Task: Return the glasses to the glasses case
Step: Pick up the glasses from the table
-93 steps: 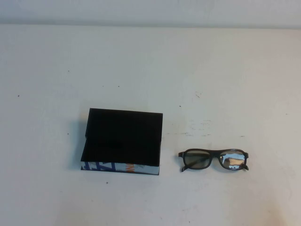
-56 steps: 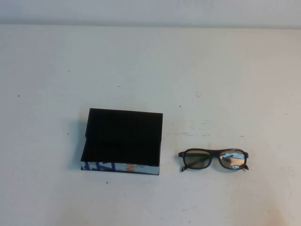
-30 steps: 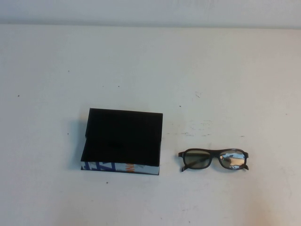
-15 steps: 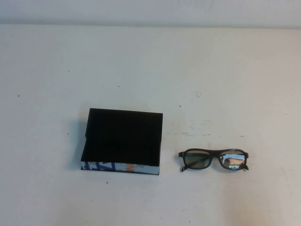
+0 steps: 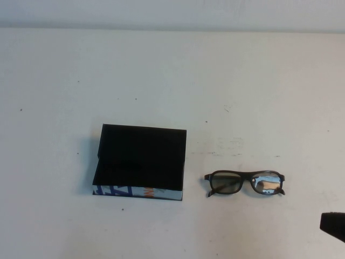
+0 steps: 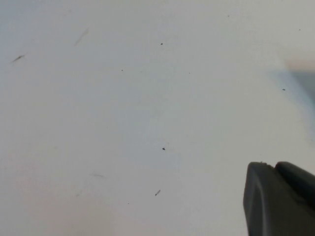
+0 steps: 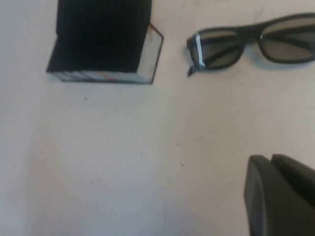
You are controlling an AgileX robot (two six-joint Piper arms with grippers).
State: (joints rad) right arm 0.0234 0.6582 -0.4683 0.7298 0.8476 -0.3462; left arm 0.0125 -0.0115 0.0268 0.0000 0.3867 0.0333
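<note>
The glasses case (image 5: 140, 161) is a flat black box left of centre, its near edge printed blue, white and orange. I cannot tell how its lid stands. The dark-framed glasses (image 5: 245, 183) lie folded on the table just right of it, apart from it. Both show in the right wrist view, the case (image 7: 101, 42) and the glasses (image 7: 251, 44). My right gripper (image 5: 332, 225) (image 7: 269, 157) is shut and empty, at the near right, short of the glasses. My left gripper (image 6: 273, 164) is shut and empty over bare table, out of the high view.
The white table (image 5: 172, 75) has small dark specks and faint scuffs. Its far edge meets a pale wall at the back.
My right gripper's dark tip has come into the high view at the near right edge. The case and the glasses have not moved.
</note>
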